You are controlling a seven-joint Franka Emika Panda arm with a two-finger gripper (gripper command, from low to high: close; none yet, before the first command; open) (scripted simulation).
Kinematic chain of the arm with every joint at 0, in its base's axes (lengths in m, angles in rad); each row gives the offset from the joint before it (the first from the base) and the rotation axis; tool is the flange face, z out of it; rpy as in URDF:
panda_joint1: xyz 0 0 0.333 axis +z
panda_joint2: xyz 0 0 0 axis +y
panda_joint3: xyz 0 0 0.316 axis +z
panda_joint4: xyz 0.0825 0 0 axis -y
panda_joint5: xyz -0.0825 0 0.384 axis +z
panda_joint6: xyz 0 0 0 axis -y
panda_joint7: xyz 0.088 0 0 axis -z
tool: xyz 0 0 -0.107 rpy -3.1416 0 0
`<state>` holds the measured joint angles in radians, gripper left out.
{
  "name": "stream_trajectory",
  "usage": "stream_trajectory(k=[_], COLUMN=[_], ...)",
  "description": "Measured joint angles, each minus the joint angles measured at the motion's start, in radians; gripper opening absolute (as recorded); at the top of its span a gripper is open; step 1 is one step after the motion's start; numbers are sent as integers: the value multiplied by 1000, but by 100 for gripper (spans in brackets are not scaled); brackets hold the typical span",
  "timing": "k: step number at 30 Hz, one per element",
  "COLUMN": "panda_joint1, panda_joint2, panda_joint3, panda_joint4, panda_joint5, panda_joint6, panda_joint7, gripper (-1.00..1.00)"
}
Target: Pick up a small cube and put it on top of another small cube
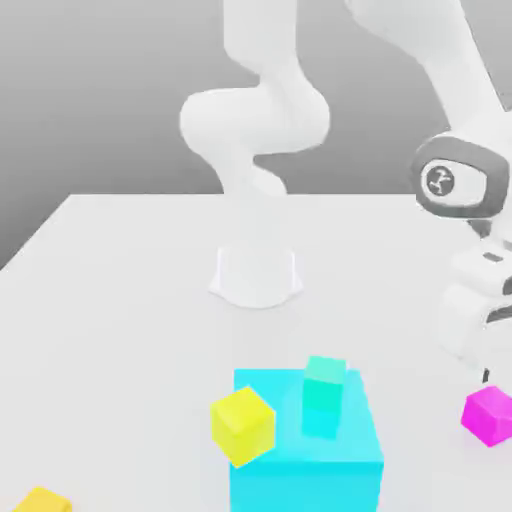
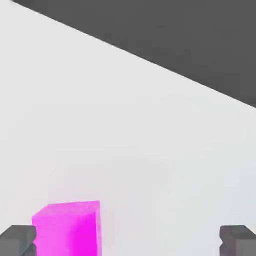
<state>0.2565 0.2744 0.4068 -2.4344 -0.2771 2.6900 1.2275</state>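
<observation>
A small magenta cube (image 1: pixel 489 414) rests on the white table (image 1: pixel 120 300) at the exterior view's right edge. My gripper (image 1: pixel 487 376) hangs just above it, at the end of the white arm. In the hand view the magenta cube (image 2: pixel 69 229) lies between the two dark fingertips (image 2: pixel 18 240), close against one of them, and my gripper (image 2: pixel 127 241) is open wide. A small yellow cube (image 1: pixel 243 424) sits tilted on the top left edge of a large cyan cube (image 1: pixel 305 460). A teal block (image 1: pixel 323 395) stands on top of the cyan cube.
An orange-yellow cube (image 1: pixel 40 500) lies at the exterior view's lower left corner. The arm's white base (image 1: pixel 256 275) stands mid-table, behind the cyan cube. The table's far edge (image 2: pixel 150 60) shows in the hand view.
</observation>
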Motion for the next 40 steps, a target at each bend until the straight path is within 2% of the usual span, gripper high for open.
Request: stream_trajectory(k=[4,5,12,16,18,26,32,36,37,40], panda_joint1=[85,106,111,44,9,-171,-212,-228,-229,-229], panda_joint2=[145,177,182,60,-10,-297,-512,-434,-402,-402], panda_joint3=[-89,-114,-119,-31,-21,-104,-212,-220,-219,-219], panda_joint4=[27,35,36,5,-17,-126,-208,-248,-257,-257], panda_joint5=[-94,-118,-123,-24,20,181,328,329,322,322], panda_joint6=[98,122,127,39,-8,-170,-285,-166,-124,-124], panda_joint7=[76,93,98,24,-19,-218,-387,-396,-391,-391], gripper=[0,-100,-100,-100,-100,-100,-100,-100,100,100])
